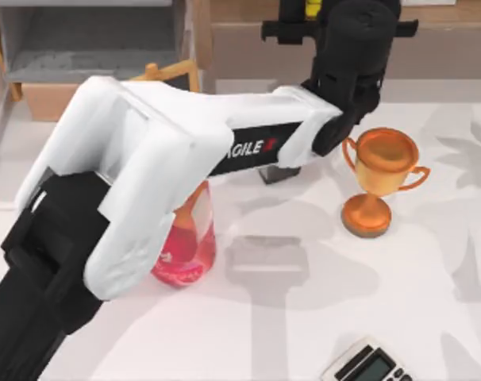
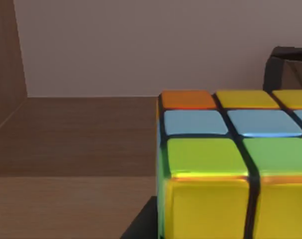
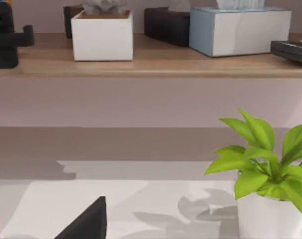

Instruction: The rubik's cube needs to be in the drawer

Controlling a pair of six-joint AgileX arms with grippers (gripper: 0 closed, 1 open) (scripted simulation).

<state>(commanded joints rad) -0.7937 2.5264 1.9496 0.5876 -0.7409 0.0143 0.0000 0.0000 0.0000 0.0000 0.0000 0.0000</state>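
The rubik's cube (image 2: 230, 164), with yellow, green, blue and orange tiles, sits close up in the left wrist view over the brown wooden shelf (image 2: 71, 134). My left gripper (image 1: 304, 20) reaches over the shelf at the back centre and is shut on the cube; one dark finger (image 2: 141, 224) lies against the cube's side. From above, a bit of the cube's yellow (image 1: 311, 8) peeks past the gripper. The drawer (image 1: 90, 67) stands open at the back left, grey inside with a tan front panel. A dark part of my right gripper (image 3: 86, 224) hangs above the table.
A copper trophy (image 1: 379, 178) stands right of centre. A pink flask (image 1: 189, 246) sits under the left arm, and a calculator (image 1: 367, 367) lies at the front edge. The shelf carries a white box (image 3: 102, 35), a blue tissue box (image 3: 240, 30) and dark items. A potted plant (image 3: 265, 164) stands nearby.
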